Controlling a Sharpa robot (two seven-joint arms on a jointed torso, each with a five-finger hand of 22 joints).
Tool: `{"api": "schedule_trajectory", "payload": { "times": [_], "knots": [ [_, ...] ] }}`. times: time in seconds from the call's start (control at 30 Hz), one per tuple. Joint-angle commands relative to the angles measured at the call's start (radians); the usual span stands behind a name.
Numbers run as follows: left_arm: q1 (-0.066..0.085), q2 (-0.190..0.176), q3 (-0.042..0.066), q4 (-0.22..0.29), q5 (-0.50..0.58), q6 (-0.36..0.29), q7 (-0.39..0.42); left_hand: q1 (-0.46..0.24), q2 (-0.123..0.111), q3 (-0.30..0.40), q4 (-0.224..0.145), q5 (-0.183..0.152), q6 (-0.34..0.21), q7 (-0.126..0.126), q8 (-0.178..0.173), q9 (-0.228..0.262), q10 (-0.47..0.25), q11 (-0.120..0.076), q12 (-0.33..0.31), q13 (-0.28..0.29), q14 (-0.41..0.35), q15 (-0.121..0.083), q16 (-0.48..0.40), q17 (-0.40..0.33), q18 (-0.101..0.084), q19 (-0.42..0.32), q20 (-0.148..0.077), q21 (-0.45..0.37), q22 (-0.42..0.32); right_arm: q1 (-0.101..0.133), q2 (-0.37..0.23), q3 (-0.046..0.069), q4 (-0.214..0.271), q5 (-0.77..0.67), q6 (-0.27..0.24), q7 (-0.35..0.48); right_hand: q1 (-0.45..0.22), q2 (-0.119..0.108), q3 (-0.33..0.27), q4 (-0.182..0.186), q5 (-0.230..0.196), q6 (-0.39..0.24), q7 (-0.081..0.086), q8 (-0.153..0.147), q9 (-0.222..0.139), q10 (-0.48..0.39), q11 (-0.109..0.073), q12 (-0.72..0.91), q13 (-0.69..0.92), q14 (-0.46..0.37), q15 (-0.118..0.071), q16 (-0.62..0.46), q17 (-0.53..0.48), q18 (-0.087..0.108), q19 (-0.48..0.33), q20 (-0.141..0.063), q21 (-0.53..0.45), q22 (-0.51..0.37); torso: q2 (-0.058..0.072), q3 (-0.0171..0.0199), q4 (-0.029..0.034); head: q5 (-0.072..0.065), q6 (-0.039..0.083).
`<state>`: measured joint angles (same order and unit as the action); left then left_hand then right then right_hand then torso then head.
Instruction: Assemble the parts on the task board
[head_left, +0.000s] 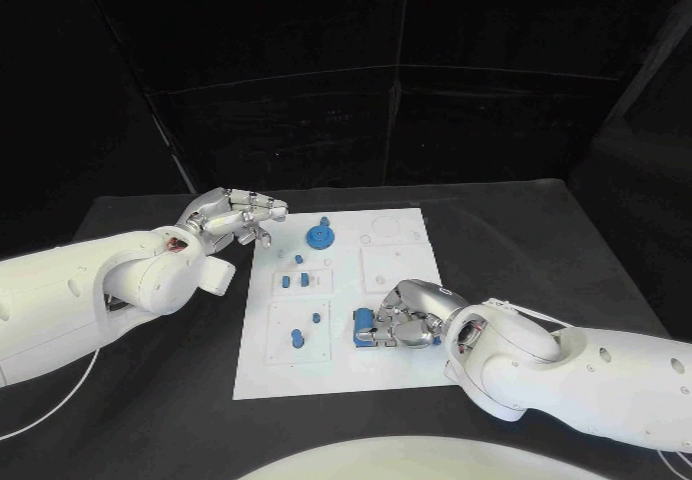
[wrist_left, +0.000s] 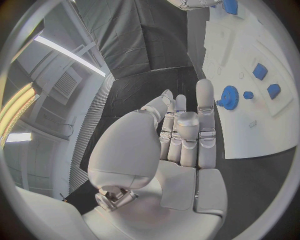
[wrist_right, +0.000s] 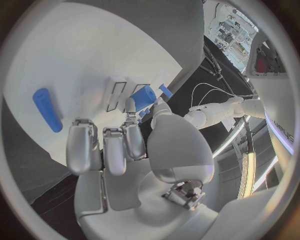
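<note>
From the head view, the white task board (head_left: 339, 350) lies mid-table; the right hand (head_left: 400, 318) rests on its near right part, fingers curled round a blue block (head_left: 366, 322). The part looks small, hard and light, so a soft pinch on its sides should do. In the left wrist view, the left hand (wrist_left: 181, 145) holds nothing, fingers straight, beside a blue gear (wrist_left: 229, 97). In the right wrist view, fingertips (wrist_right: 130, 107) touch that block, near a blue peg (wrist_right: 47, 109).
</note>
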<state>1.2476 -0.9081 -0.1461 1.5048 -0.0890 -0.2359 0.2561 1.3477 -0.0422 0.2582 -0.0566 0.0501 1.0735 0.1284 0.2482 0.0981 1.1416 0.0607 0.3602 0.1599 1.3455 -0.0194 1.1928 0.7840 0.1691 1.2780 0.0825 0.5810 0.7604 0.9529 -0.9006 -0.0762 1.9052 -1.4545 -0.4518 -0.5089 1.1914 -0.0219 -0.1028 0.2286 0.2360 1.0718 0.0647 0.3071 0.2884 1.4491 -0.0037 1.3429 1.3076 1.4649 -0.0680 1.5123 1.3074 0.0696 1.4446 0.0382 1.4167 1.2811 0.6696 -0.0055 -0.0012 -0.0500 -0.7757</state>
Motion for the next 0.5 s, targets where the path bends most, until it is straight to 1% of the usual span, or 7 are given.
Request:
{"api": "schedule_trajectory", "payload": {
  "times": [0.03,0.3,0.5],
  "knots": [
    [0.001,0.000,0.001,0.001,0.002,0.011,0.007,-0.004,0.008,0.003,0.004,-0.002,-0.006,0.001,0.005,-0.001,-0.007,-0.003,0.003,0.000,-0.004,0.001,-0.001,0.001,0.012,-0.006,0.000,-0.007,-0.001,0.001,0.004,-0.001,-0.006,-0.004,0.025,-0.028,0.014,0.002,-0.001,-0.009,0.004,0.010,0.000,0.005,0.002,0.003,-0.007,0.003,0.069,0.082,-0.007,-0.001,0.138,-0.010,0.006,-0.002,0.005,0.001,0.001,-0.0004,0.0000,0.002,-0.001],
    [0.001,-0.003,0.001,0.002,0.002,0.012,0.007,-0.004,0.008,0.003,0.004,-0.002,-0.006,0.001,0.005,-0.001,-0.007,-0.003,0.003,0.000,-0.004,0.001,-0.001,0.001,0.012,-0.006,0.000,-0.007,-0.001,0.001,0.001,-0.001,-0.007,0.001,0.052,-0.031,0.051,-0.005,-0.015,-0.030,0.000,0.012,-0.001,0.009,0.007,0.006,-0.008,0.006,0.074,0.082,-0.009,-0.001,0.138,-0.010,0.006,-0.004,0.005,0.001,0.001,-0.0002,-0.0017,0.003,-0.004],
    [0.001,-0.005,0.001,0.003,0.002,0.014,0.005,-0.004,0.008,0.003,0.004,-0.002,-0.006,0.001,0.005,-0.001,-0.007,-0.003,0.003,0.000,-0.004,0.001,-0.001,0.001,0.012,-0.006,0.000,-0.007,-0.001,0.001,-0.012,-0.001,0.000,0.018,0.069,-0.018,0.069,-0.008,-0.022,-0.041,-0.001,0.012,-0.001,0.010,0.009,0.008,-0.008,0.008,0.077,0.082,-0.009,-0.001,0.138,-0.010,0.005,-0.004,0.003,0.000,0.001,0.0003,-0.0015,0.003,-0.007]
  ]
}}
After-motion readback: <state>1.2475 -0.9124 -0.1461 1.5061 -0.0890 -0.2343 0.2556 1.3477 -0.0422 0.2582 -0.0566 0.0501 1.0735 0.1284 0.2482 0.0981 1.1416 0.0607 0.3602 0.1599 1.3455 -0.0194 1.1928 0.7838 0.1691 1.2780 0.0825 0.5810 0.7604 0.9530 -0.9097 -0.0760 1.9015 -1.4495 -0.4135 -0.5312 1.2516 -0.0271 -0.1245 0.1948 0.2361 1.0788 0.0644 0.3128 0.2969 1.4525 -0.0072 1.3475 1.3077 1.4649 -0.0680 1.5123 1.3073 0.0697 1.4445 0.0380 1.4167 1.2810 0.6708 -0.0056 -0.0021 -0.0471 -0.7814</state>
